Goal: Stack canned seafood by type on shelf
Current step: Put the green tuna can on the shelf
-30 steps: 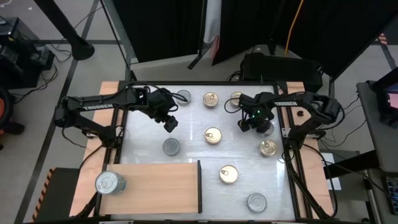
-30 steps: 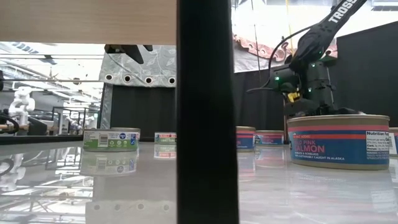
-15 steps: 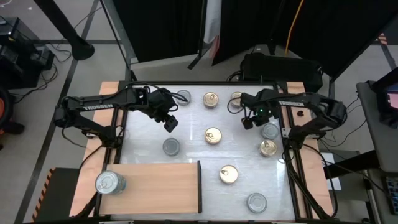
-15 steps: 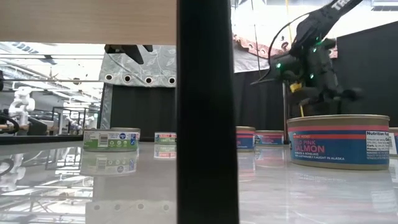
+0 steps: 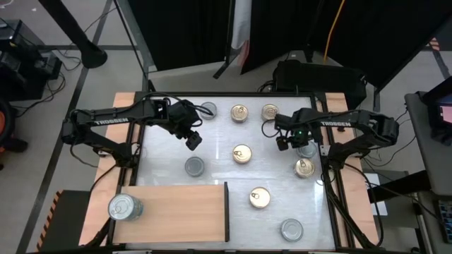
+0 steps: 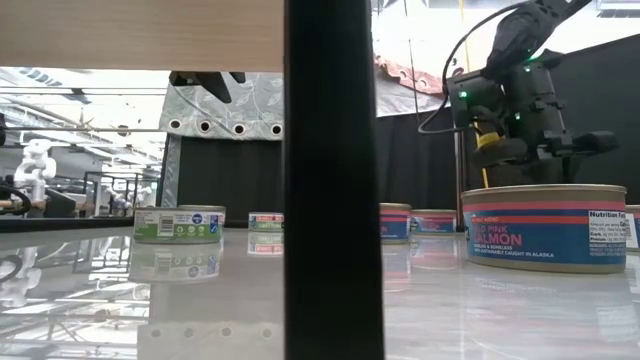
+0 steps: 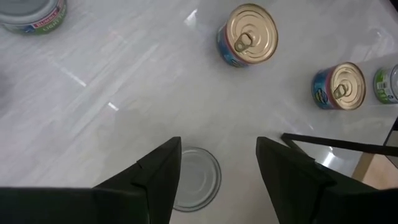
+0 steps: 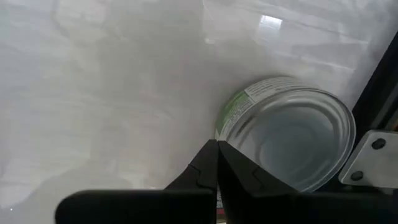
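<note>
Since the earlier frame the right gripper [image 5: 282, 143] swings toward the table's right edge, fingers pressed together, empty, beside a silver tin [image 8: 292, 140]. Closed, it may knock that tin away. The left gripper [image 5: 193, 140] hangs open over another silver tin [image 7: 196, 186], near the shelf [image 5: 183, 212].

Your left gripper [image 5: 193, 140] hangs above the table's left-centre with its fingers [image 7: 155, 177] spread apart, arm reaching in from the left. Your right gripper [image 5: 283, 142] hovers near the right edge, fingers pressed together.
</note>
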{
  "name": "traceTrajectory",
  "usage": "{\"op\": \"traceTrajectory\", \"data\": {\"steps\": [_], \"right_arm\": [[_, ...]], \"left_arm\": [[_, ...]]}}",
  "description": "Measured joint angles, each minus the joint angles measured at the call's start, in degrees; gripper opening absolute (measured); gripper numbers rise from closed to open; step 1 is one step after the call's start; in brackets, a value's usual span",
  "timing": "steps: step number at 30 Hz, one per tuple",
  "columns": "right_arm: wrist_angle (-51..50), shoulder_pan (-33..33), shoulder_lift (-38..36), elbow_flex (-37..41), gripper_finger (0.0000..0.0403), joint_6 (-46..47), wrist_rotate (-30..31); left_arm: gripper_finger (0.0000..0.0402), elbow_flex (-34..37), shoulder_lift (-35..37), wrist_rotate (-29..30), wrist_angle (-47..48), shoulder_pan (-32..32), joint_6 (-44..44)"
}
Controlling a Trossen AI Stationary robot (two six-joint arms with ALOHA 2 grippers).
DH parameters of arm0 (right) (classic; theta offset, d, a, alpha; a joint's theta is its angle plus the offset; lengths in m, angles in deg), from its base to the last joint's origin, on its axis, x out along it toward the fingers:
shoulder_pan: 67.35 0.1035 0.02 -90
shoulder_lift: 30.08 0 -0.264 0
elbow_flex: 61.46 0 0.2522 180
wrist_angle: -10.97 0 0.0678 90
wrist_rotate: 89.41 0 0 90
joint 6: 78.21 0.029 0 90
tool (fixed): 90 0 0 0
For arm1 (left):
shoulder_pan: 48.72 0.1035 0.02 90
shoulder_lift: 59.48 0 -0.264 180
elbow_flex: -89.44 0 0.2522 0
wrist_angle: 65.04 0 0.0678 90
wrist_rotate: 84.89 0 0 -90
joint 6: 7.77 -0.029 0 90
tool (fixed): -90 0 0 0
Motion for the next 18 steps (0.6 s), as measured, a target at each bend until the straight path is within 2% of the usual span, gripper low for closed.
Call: {"op": "traceTrajectory", "data": {"steps": [18], "right_arm": [[-1.9,0.3,0.3,0.0,0.0,0.7,4.1]], "left_arm": [[0.0215,0.0,0.0,-0.3,0.0,0.0,-0.1]]}}
